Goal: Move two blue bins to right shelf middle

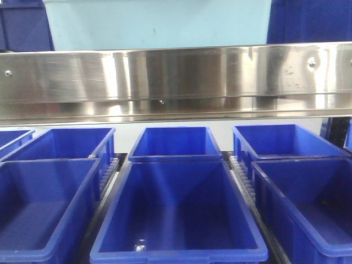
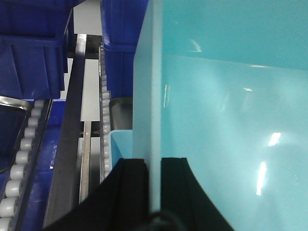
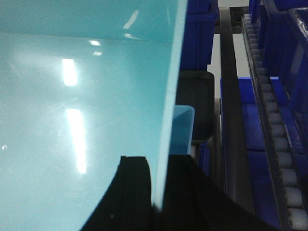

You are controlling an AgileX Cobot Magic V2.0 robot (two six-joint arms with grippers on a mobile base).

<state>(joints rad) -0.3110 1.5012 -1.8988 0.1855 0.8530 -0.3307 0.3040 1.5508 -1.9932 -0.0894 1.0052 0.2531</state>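
My left pincer [image 2: 153,166] is clenched on a thin wall of the pale blue bin [image 2: 231,120], one black finger on each side. From the front, the bin's base is hidden behind the wide brushed-steel rail [image 1: 176,77]. I judge the bin is at the middle tier, but setting it down and letting go remain. My right pincer [image 3: 156,163] grips the opposite wall the same way. The plastic is smooth and glossy, and a second pale rim [image 3: 183,125] shows beneath, perhaps the other bin nested.
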